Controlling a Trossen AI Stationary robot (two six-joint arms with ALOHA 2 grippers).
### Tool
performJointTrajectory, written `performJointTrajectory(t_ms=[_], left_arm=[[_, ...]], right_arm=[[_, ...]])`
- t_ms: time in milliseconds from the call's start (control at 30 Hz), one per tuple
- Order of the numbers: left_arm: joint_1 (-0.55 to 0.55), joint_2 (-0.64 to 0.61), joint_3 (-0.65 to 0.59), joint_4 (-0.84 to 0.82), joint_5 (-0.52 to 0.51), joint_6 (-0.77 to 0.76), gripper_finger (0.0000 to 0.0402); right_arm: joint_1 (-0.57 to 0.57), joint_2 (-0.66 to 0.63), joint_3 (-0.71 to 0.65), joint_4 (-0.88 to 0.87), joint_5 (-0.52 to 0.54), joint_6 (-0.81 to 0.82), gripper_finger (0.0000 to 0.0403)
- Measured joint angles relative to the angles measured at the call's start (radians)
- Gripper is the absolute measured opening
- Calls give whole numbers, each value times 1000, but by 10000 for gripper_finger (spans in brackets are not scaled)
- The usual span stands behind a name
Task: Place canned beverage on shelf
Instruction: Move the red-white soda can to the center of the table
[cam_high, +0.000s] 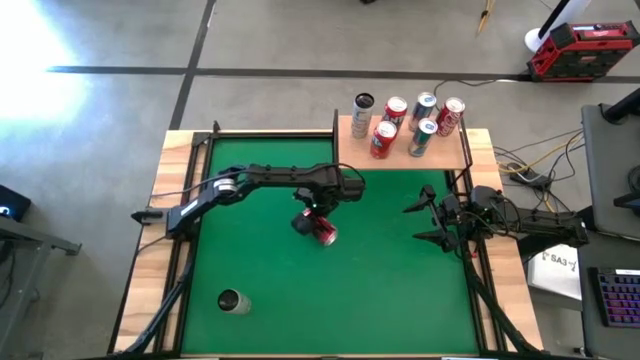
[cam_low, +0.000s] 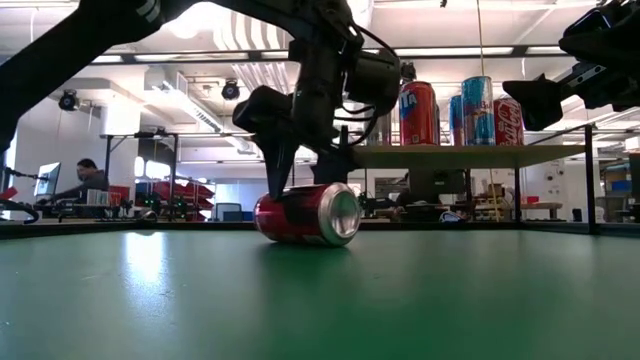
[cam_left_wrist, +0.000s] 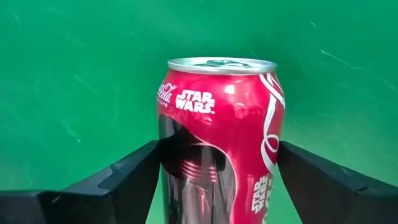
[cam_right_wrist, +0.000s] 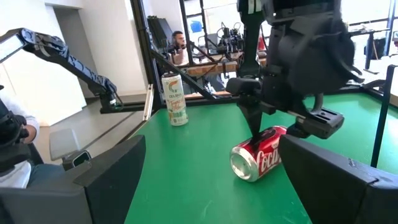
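Note:
A red canned beverage (cam_high: 322, 232) lies on its side on the green mat, near the middle. My left gripper (cam_left_wrist: 221, 186) points down over it, open, with one finger on each side of the can's wall (cam_low: 305, 214). The shelf (cam_high: 450, 152), a small light-wood board with black rails, stands at the far right and carries several upright cans (cam_high: 410, 125). My right gripper (cam_high: 420, 220) waits open at the mat's right side, level, holding nothing. My left gripper comes at the lying can from above, its fingers (cam_left_wrist: 134, 177) across the can, close beside the round wall (cam_left_wrist: 168, 155) toward its bottom end. I cannot tell whether they touch it. The can rests on the mat.
A pale can (cam_high: 232, 301) stands upright on the mat near the front left. The shelf's board is raised above the mat on black legs (cam_low: 590, 190). People sit at desks in the room beyond the table (cam_low: 88, 180).

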Motion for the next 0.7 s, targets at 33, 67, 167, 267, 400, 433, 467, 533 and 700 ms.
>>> performJointTrajectory(t_ms=[33,67,167,267,400,433,467,533,700], left_arm=[[-7,0,-5,0,-10,-13,294],[-14,0,-10,0,-19,-27,294],[-38,0,-16,-4,-58,-78,294],[-64,0,-16,-8,-108,-129,294],[-93,0,-18,-12,-151,-200,294],[-98,0,-18,-13,-155,-217,294],[-102,0,-18,-13,-157,-233,294],[-106,0,-19,-11,-158,-248,294],[-106,-2,-19,-6,-148,-254,294]], right_arm=[[0,0,0,0,0,0,359],[0,0,0,0,0,0,359],[0,0,0,0,0,0,359],[0,0,0,0,0,0,359],[0,0,0,0,0,0,359],[0,0,0,0,0,0,359],[0,0,0,0,0,0,359],[0,0,0,0,0,0,359],[0,0,0,0,0,0,359]])
